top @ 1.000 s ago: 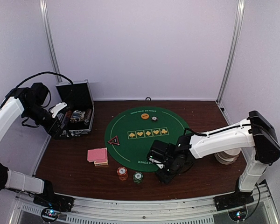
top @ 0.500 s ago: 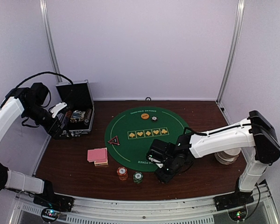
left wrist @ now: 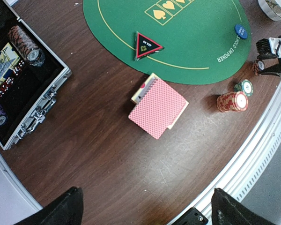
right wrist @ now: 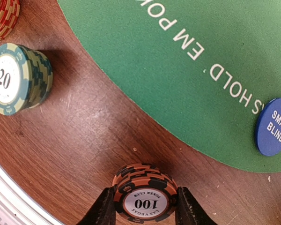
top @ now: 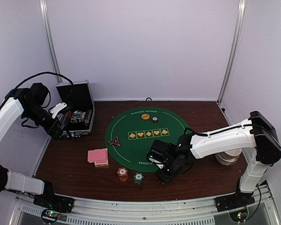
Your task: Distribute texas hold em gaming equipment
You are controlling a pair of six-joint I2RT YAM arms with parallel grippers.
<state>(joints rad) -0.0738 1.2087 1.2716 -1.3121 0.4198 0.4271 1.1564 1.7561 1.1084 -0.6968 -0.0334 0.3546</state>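
Orange stack [right wrist: 141, 199] reads 100, green stack [right wrist: 18, 77] 20, disc [right wrist: 273, 126] SMALL BLIND.

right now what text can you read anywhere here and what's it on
"100" and "LAS VEGAS POKER CLUB": top chip of the orange stack
"20": top chip of the green stack
"SMALL BLIND": blue disc
"HOLD' EM PO", cut off by the frame: mat
Too small to read: print on the triangle and the orange disc
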